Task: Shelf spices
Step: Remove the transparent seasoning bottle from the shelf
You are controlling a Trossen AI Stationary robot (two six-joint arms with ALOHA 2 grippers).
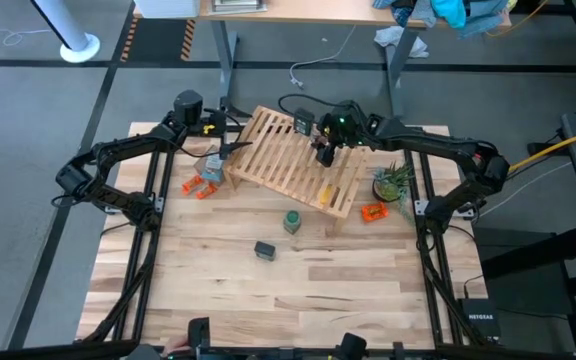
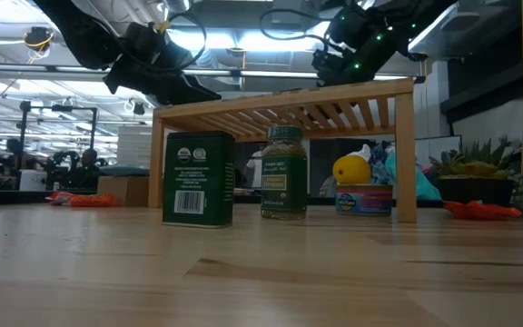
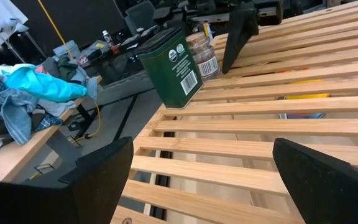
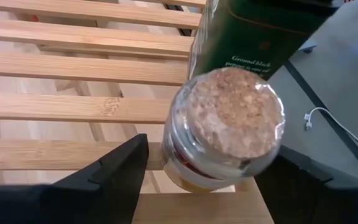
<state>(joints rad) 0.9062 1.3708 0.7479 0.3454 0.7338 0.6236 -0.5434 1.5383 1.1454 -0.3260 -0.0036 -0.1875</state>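
Even, bright overhead light on table (image 1: 298, 290) in high view; shadows soft, short. Low view: ceiling strip lights (image 2: 225, 41) glare white, arms against them near-silhouette; underside of shelf (image 2: 284, 98) shaded; near table edge blurred, jars sharp. Left wrist view: own fingers (image 3: 98, 177) dark, soft-focus; slats clear, room behind dimmer. Right wrist view: cork-topped jar (image 4: 229, 124) close, blurred at rim; fingers black, without detail.
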